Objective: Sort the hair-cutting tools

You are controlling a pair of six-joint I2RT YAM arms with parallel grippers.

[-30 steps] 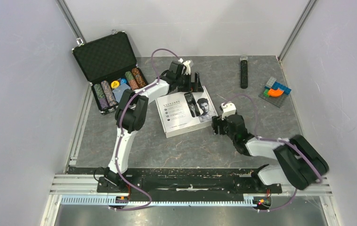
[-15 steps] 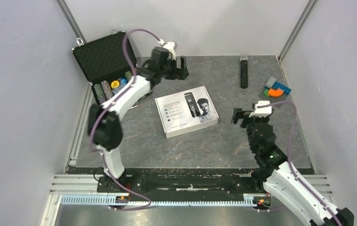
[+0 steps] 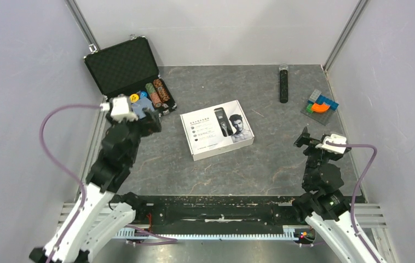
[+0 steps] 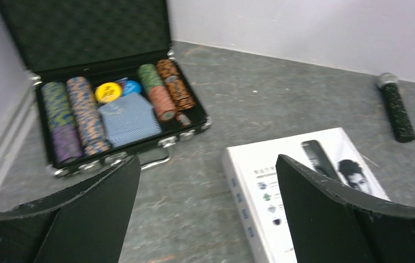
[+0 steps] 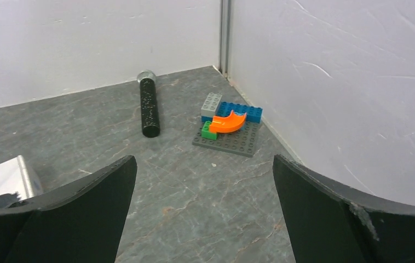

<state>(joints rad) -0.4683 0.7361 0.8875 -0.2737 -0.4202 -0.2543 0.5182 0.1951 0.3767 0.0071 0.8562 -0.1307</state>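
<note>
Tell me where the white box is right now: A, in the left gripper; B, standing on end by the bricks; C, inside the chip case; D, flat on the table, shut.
D: the box lies flat on the table, lid shut, with nothing gripping it.

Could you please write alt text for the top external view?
A closed white clipper box lies centred on a grey table, while the left gripper and right gripper hover open and empty either side, toward the near edge. An open chip case sits far left; a black stick and toy bricks far right.
</note>
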